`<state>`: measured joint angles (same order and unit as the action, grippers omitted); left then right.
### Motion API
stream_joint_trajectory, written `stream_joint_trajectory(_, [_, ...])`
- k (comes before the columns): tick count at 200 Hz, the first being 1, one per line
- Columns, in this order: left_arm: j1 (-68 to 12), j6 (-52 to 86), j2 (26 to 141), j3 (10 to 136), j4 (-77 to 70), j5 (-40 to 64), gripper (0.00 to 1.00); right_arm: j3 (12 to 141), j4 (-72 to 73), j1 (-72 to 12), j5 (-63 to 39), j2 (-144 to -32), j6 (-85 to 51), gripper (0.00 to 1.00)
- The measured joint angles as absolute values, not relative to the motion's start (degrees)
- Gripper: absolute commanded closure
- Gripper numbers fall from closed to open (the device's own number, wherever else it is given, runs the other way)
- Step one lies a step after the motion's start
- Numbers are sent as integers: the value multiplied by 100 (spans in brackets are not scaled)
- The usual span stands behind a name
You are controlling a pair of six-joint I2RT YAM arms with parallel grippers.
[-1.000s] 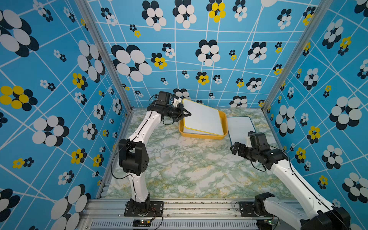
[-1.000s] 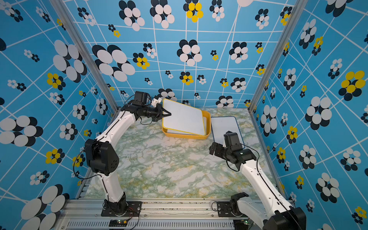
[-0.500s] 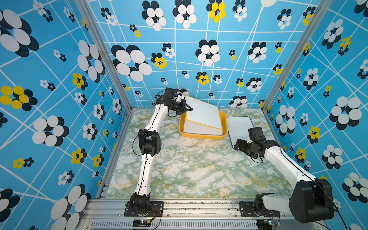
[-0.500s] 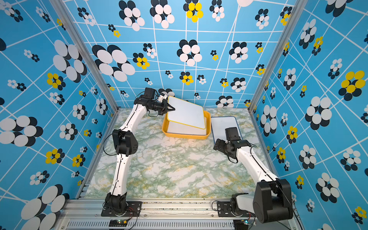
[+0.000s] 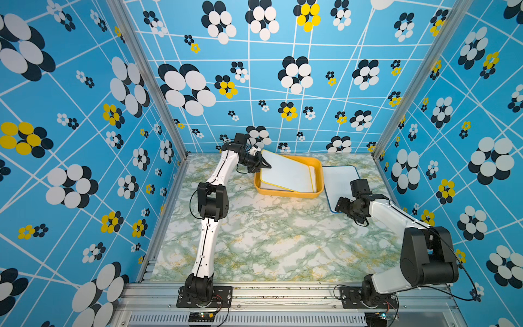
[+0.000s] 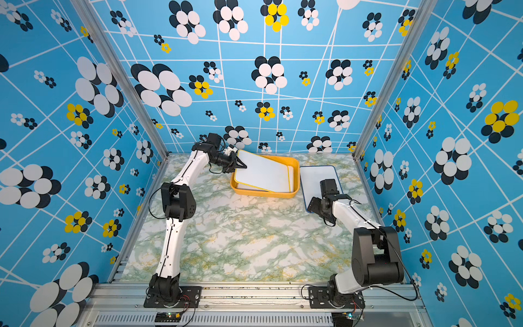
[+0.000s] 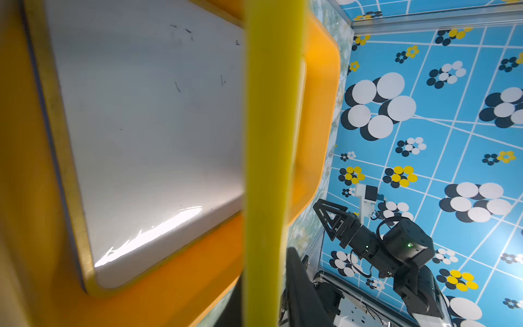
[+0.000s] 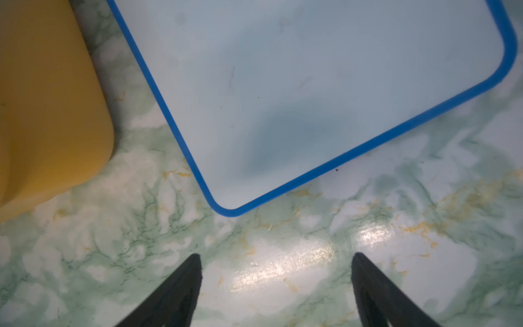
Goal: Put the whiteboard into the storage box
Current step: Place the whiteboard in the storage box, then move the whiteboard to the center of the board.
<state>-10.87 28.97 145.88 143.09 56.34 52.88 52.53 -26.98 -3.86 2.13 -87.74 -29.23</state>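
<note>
Seen in both top views, the storage box sits toward 12 o'clock on the tabletop. My left fingers are at the 9 o'clock edge of the yellow-framed whiteboard. That board slants over the box: it is high at my fingers, above the 9 o'clock rim, and dips inside toward 3 o'clock. In the left wrist view the yellow-framed whiteboard runs edge-on and blurred right across the picture, with a dark finger on each side of it. Whether I pinch that edge or merely flank it, I cannot tell. Under it a second whiteboard lies flat in the box.

At 3 o'clock of the box, just beside it, the blue-framed whiteboard lies flat on the tabletop. My right fingers are at its 7 o'clock corner, spread apart and holding nothing. In the right wrist view both fingertips stand over bare tabletop. The blue-framed whiteboard lies ahead of them, its rounded corner near the gap but apart from either tip.
</note>
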Motion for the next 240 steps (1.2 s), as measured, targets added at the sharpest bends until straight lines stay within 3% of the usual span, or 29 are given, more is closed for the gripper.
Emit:
stream_joint_trajectory(12, [-1083, 2871, 14588, 14287, 5690, 5221, 58, 5308, -2600, -386, 246, -8914, -2908, 22])
stream_joint_trajectory(24, [-1083, 2814, 14588, 14261, 5734, 5155, 35, 5352, -2504, -381, 255, -9013, -2884, 22])
stream_joint_trajectory(36, [-1083, 2720, 14567, 14160, 5752, 5063, 28, 5415, -2418, -381, 252, -9113, -2838, 23])
stream_joint_trajectory(60, [-1083, 2582, 14385, 13611, 5822, 4790, 26, 5590, -2228, -364, 220, -9376, -2775, 25])
stream_joint_trajectory(105, [-1083, 2477, 13310, 12267, 5625, 4482, 25, 5894, -1986, -355, -134, -9963, -2777, 41])
stream_joint_trajectory(170, [-969, 2620, 10661, 9994, 4423, 4602, 25, 5911, -1833, -355, -246, -10099, -2766, 42])
stream_joint_trajectory(240, [-561, 2864, 9837, 8029, 3876, 4609, 25, 5170, -1837, -362, -414, -9465, -2762, 42])
